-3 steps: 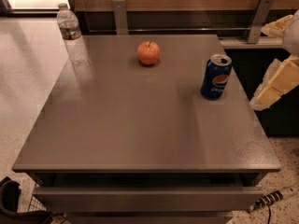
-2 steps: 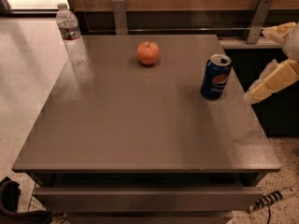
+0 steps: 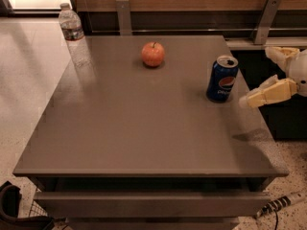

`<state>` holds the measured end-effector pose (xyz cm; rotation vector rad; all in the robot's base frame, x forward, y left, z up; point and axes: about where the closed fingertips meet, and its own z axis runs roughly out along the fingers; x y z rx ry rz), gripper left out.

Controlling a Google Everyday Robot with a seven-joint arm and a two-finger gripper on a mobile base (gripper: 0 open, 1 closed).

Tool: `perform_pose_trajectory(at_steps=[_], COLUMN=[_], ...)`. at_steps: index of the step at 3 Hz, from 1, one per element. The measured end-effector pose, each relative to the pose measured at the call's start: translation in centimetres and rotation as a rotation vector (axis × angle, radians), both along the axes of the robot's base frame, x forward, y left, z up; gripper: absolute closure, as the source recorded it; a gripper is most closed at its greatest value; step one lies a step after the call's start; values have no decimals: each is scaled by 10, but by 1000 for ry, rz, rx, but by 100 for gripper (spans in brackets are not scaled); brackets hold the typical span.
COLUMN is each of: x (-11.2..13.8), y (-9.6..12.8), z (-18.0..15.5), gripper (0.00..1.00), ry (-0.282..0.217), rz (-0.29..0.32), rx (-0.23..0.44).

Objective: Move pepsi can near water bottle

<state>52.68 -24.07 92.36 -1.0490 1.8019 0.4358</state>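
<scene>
The pepsi can (image 3: 222, 79) stands upright near the table's (image 3: 139, 138) right edge, well apart from the water bottle (image 3: 71, 27) at the far left corner. The claw (image 3: 255, 76) hovers just right of the can, spread wide, holding nothing.

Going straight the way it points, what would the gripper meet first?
Probably the dark-blue metal pepsi can, just left of the open gripper at the grey table's right edge; depth is unclear.

glossy metal pepsi can (image 3: 222, 79), clear plastic water bottle (image 3: 71, 26), smooth satin table (image 3: 134, 123), cream plastic gripper (image 3: 257, 76) right of can
</scene>
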Motion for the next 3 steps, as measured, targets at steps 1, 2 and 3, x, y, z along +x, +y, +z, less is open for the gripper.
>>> perform_pose_trajectory(at_steps=[1,2,3], x=[1,0,1], y=[5,6,7], z=[-9,-6,-7], gripper=[0,0,0], ry=[-33,-80,-80], rz=[-5,-22,-22], rx=[102,162,162])
